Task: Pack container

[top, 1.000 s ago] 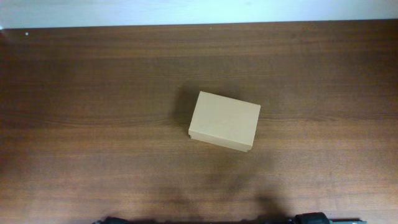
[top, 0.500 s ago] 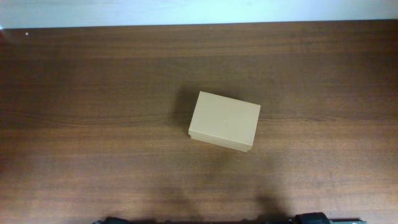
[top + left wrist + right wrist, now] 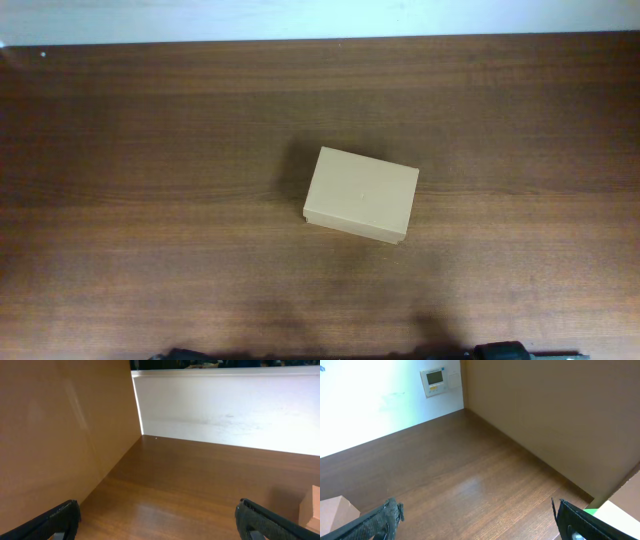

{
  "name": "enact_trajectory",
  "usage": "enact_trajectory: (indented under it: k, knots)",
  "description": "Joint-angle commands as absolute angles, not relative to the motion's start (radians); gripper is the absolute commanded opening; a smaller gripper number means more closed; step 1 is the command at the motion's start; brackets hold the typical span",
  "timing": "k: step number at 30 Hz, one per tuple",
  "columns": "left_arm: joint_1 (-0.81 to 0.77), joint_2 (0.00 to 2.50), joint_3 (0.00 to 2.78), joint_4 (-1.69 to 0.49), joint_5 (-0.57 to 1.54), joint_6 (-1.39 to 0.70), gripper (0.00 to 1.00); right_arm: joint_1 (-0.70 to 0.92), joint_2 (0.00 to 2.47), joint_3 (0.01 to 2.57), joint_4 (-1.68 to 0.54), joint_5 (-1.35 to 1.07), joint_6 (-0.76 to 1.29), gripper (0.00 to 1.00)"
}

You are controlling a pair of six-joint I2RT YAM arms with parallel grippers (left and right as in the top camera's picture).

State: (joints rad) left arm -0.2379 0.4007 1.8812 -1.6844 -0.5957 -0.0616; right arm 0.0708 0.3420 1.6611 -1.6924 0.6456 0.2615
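Table [image 3: 150, 200] bears one container [image 3: 360, 195], lid shut.

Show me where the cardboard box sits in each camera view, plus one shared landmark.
Overhead: box closed, near the middle of the table.
Left wrist: box corner at the lower right edge.
Right wrist: box corner at the lower left edge.
Shared landmark: the white wall beyond the table's far edge.

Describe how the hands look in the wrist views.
The left hand and right hand each show two matte black fingers with a grainy texture and blunt tips. No cables or markings visible. Overhead, only black arm bases show at the bottom edge.
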Motion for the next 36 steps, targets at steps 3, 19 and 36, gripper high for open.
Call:
enact_trajectory:
  k: [3, 19, 36]
  knots:
    - [-0.234, 0.388, 1.878, -1.687, -0.607, -0.067, 0.99, 0.065, 0.333, 1.659, -1.698, 0.647, 0.267, 0.99]
    - [-0.234, 0.388, 1.878, -1.687, -0.607, -0.068, 0.99, -0.007, 0.262, 1.411, -0.886, 0.212, 0.224, 0.99]
    - [-0.234, 0.388, 1.878, -1.687, -0.607, -0.067, 0.99, -0.074, 0.005, 0.449, -0.021, -0.053, 0.050, 0.99]
